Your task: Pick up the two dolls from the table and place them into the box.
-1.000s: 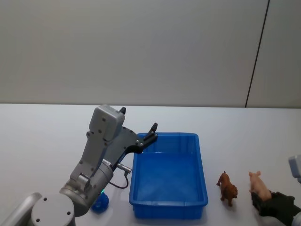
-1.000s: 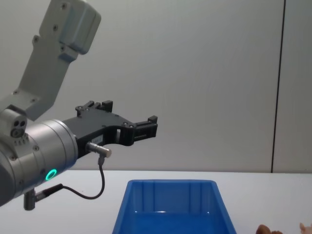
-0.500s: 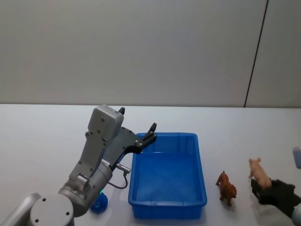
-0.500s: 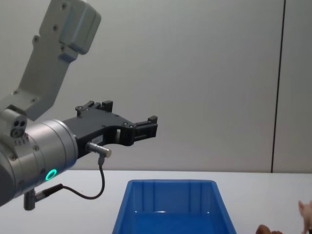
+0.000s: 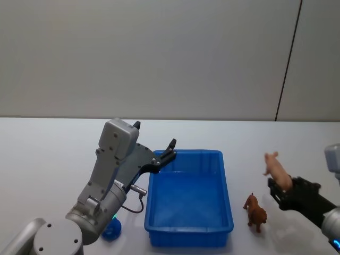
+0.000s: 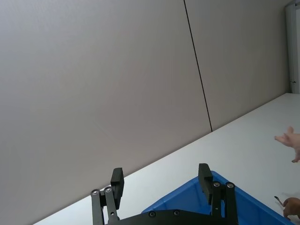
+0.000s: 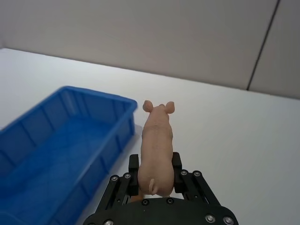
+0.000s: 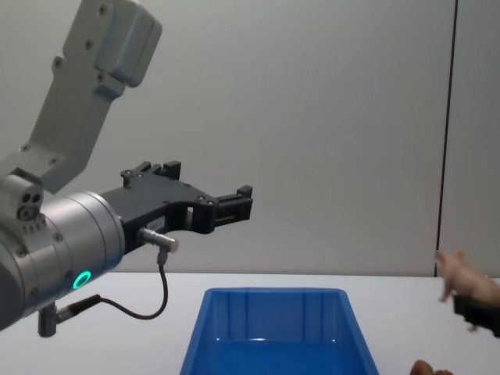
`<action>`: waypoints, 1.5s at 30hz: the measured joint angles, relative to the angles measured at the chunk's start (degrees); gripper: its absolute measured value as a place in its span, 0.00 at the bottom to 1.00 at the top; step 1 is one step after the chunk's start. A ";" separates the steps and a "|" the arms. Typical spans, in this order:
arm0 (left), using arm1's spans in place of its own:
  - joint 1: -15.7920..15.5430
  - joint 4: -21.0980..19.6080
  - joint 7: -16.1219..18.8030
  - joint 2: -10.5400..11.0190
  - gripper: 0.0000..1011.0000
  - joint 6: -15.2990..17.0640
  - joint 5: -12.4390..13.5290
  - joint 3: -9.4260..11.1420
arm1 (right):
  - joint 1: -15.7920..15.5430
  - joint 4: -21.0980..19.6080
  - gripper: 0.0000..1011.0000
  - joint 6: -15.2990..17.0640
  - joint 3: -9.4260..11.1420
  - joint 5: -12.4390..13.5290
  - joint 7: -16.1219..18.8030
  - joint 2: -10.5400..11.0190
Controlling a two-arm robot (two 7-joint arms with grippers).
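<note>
Chest view crops right gripper (image 8: pixel 470 305) (holding doll (image 8: pixel 457 275)).

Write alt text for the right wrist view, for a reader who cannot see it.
The right gripper is shut on a pink pig doll, gripping its hindquarters with the snout pointing away from the camera. Below and beyond the pig lies the white table, with the blue box standing on it off to one side.

- Looking like a robotics lab or test room.
- Backing onto a plain grey panelled wall (image 5: pixel 159 53), crossed by one dark vertical seam (image 5: pixel 290 58).
- Spreading out a wide, matte white table (image 5: pixel 48 154) beneath a grey metal robot arm (image 5: pixel 112 156).
</note>
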 joint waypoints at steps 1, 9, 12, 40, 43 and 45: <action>0.00 0.00 0.00 0.00 0.99 0.00 0.00 0.00 | 0.21 -0.26 0.38 -0.05 -0.15 -0.24 0.47 -0.11; 0.00 0.00 0.00 0.00 0.99 0.00 0.00 0.00 | 2.54 -1.59 0.38 0.78 -2.01 -2.90 5.08 -1.85; 0.00 0.00 0.00 0.00 0.99 0.00 0.00 0.00 | 3.64 -1.62 0.38 1.74 -3.08 -4.05 6.60 -2.99; 0.00 0.00 0.00 0.00 0.99 0.00 0.00 0.00 | 8.44 4.62 0.91 6.43 -9.19 -11.23 7.53 -9.77; 0.00 0.00 0.00 0.00 0.99 0.00 0.00 0.00 | 7.80 3.97 0.98 5.41 -9.00 -10.88 6.75 -9.34; 0.00 0.00 0.00 0.00 0.99 0.00 0.00 0.00 | 7.06 3.15 0.99 4.55 -8.70 -10.47 6.13 -8.76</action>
